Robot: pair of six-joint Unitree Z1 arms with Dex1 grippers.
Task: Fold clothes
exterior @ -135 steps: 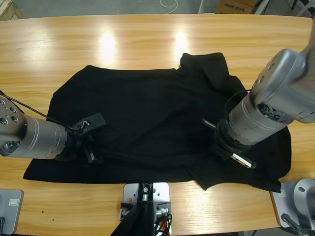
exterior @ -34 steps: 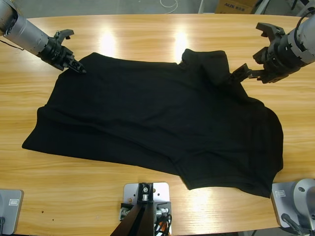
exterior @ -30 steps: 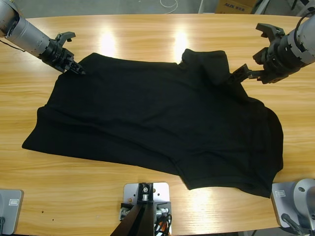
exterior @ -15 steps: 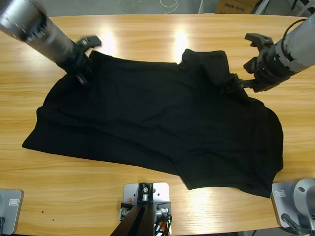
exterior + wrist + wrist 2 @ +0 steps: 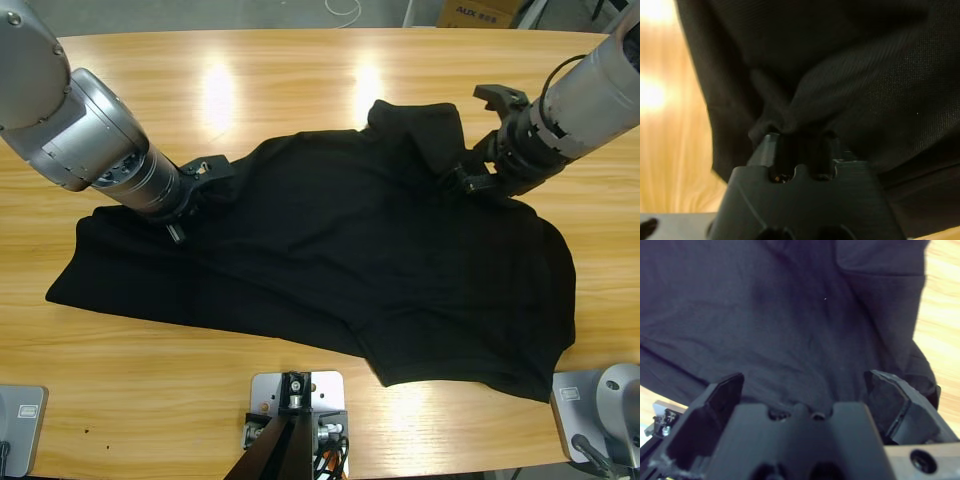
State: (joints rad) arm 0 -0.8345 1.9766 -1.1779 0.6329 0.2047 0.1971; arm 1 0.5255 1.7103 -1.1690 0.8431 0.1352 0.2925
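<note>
**Left gripper at shirt edge, right gripper spread over the collar end**

Left arm (image 5: 90, 150) comes in from 10 o'clock, big silver elbow close under the camera. Left gripper (image 5: 190, 195) sits on the shirt's (image 5: 340, 260) upper-left edge, around 9 o'clock of the cloth. Left wrist view: a bunched fold of black fabric is drawn in between the jaws, which are partly open; wooden table (image 5: 665, 125) shows to the left of the cloth.

Shirt lies spread across the middle of the table (image 5: 300, 80), long axis running 8 to 4 o'clock. Upper-left edge is pulled inward toward the centre, wrinkled around the left gripper. A raised folded lump of cloth sits at about 1 o'clock.

Right arm (image 5: 590, 90) enters from 2 o'clock. Right gripper (image 5: 480, 140) is at the shirt's 2 o'clock edge, just beside the lump. Right wrist view: jaws stand wide apart, fabric (image 5: 790, 315) below and between them, nothing clamped.
</note>
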